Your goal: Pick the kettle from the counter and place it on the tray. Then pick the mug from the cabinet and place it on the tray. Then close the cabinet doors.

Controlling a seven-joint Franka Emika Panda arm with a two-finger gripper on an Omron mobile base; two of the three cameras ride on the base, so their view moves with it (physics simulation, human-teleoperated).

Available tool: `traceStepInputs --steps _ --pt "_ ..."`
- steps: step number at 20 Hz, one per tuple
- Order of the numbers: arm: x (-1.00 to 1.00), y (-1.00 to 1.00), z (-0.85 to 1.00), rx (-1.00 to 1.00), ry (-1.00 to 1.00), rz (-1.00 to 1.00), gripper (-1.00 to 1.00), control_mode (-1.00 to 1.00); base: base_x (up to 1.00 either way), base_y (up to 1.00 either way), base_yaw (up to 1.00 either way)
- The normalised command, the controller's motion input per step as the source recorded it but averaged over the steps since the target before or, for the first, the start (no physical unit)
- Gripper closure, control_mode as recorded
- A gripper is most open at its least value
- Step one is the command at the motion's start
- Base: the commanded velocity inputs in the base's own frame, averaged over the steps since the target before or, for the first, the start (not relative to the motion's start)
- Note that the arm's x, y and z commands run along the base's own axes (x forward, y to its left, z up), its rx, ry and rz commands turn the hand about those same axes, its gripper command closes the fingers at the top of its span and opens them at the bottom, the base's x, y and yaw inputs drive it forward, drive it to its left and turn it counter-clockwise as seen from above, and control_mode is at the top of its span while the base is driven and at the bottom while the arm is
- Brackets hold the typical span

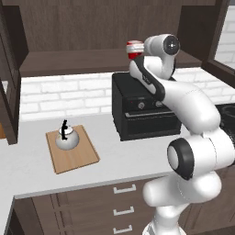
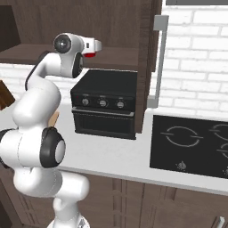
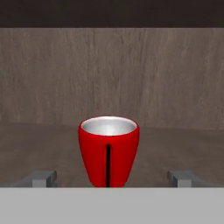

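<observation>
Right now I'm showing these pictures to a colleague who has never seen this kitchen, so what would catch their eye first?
The red mug stands upright on the cabinet shelf, centred ahead of the gripper, whose jaws stand open on either side of it. The big white arm reaches up to that shelf above the black oven. Left of the oven, the round kettle sits on the wooden tray.

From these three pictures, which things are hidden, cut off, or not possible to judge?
- Mug base: in the hand view, the gripper's grey body hides it.
- Mug in the left base view: the arm covers most of it; handle not visible.
- Claw: its open tips flank the mug, but how far they reach alongside it cannot be judged.
- Tray under the kettle: in the right base view, the arm hides nearly all of it.
- Cabinet doors: cut off by frame edges.
</observation>
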Motion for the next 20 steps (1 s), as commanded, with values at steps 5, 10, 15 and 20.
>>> traceStepInputs --steps 5,10,15,20 --pt "0.21 0.03 -0.06 0.0 0.04 0.0 -1.0 -1.0 0.0 0.0 0.0" --pt "0.25 0.01 -0.04 0.0 0.03 0.0 -1.0 -1.0 0.0 0.0 0.0" --pt "0.21 0.03 -0.02 0.0 0.01 0.0 -1.0 -1.0 0.0 0.0 0.0" --pt "0.15 0.1 -0.09 0.0 0.0 0.0 -1.0 -1.0 0.0 0.0 0.0"
